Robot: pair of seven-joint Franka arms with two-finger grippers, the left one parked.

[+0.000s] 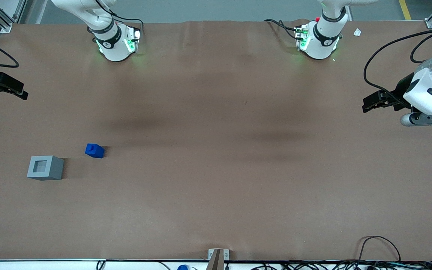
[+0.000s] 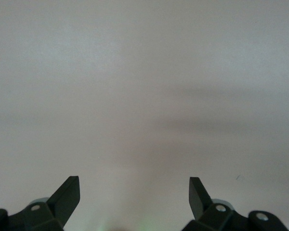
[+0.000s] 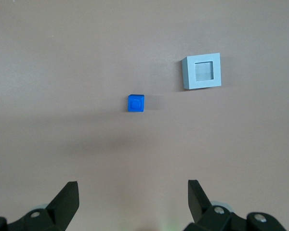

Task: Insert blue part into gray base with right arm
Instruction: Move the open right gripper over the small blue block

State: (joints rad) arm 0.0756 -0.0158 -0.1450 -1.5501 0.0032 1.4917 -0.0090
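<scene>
Jaws: standing wide apart, released, nothing between them; both fingertips showing in right wrist view w/ bare table in the gap.
Gripper [image 3: 133,190]: hanging above the table, looking down on both parts, well clear of each. In front view it's sitting at the working arm's end of the table [image 1: 11,89], black fingers pointing toward the parked arm's end, farther from the front cam than both parts.
Fingers [image 3: 67,195]: dark, wedge-shaped, not touching anything.
Blue part [image 1: 95,150]: lying on the table, stud facing up, free of any grip. Sitting near gray base but apart from it, slightly farther from front cam and more toward the parked arm's end. Wrist view showing it [image 3: 136,103] square-on, round stud visible on top.
Gray base [image 1: 45,167]: resting flat on the table toward the working arm's end, recess facing up and showing open. Wrist view [image 3: 201,71] giving a straight look into the square recess.
Table [image 1: 216,150]: brown covering, soft shadows lying across the middle.
</scene>
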